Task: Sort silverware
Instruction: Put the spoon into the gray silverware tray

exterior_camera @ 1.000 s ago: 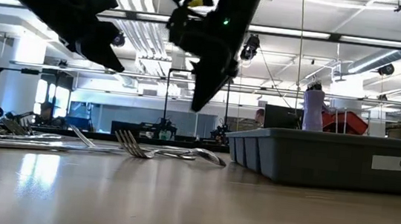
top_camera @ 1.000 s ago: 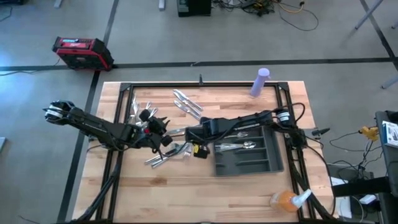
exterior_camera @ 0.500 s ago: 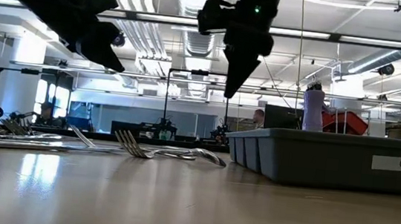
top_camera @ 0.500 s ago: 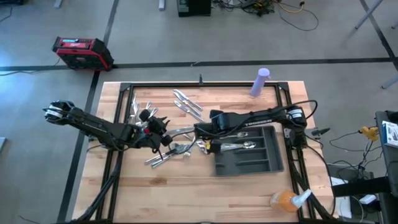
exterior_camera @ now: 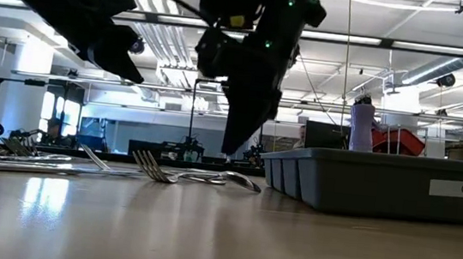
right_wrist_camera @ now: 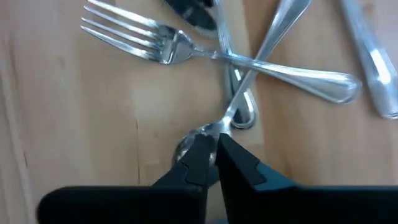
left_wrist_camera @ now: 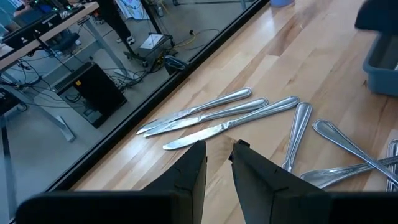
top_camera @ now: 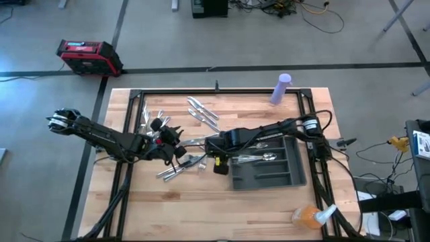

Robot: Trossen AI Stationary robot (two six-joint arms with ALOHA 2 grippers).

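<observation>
The silverware lies in groups on the wooden table: a crossed pile of forks and spoons (top_camera: 185, 163), knives (top_camera: 201, 111) near the far edge, and forks (top_camera: 151, 119) at the far left. More pieces (top_camera: 259, 158) lie in the dark grey tray (top_camera: 269, 176). My right gripper (top_camera: 215, 163) (exterior_camera: 234, 147) hovers shut just above the pile, over a spoon (right_wrist_camera: 249, 68) that crosses a fork (right_wrist_camera: 155, 43). My left gripper (top_camera: 180, 149) (left_wrist_camera: 217, 158) hangs above the table left of the pile, slightly open and empty, with three knives (left_wrist_camera: 211, 115) beyond its tips.
A purple bottle (top_camera: 281, 89) stands at the far right edge and an orange spray bottle (top_camera: 309, 216) lies at the near right corner. Black frame rails (top_camera: 127, 128) run along the table's sides. The tray's wall (exterior_camera: 381, 184) rises right of the pile.
My right gripper first rose and swung right toward the tray. It then came back left over the pile and went lower than before. The silverware on the table has not moved.
</observation>
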